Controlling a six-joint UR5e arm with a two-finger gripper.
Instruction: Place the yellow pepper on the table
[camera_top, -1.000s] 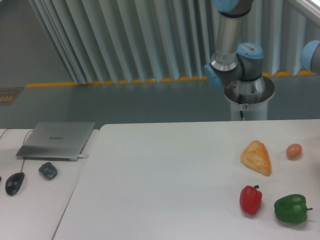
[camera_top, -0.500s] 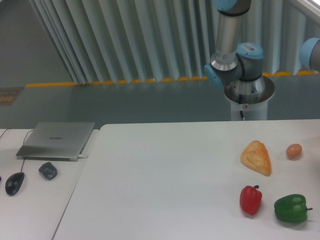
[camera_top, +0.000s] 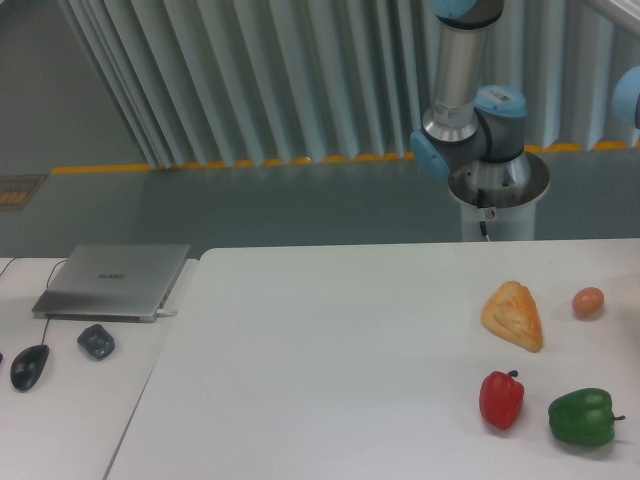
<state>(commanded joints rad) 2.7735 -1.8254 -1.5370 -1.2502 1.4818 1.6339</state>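
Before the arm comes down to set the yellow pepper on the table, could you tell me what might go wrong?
Neither the yellow pepper nor the gripper is in view, so the grasp cannot be checked. The right side of the table is crowded: the bread wedge, egg, red pepper and green pepper could be knocked during a descent there. The round egg would probably roll if bumped.

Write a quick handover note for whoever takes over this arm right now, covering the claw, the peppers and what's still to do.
Claw: out of view; only the arm's base and lower links show behind the table.
Yellow pepper: not visible anywhere in the camera view, so whether it is held cannot be told.
On the table, all at the right: bread-like wedge, brownish egg, red pepper, green pepper.
Done: nothing confirmable.
Left: the yellow pepper is not yet on the table; locate it and the claw first.
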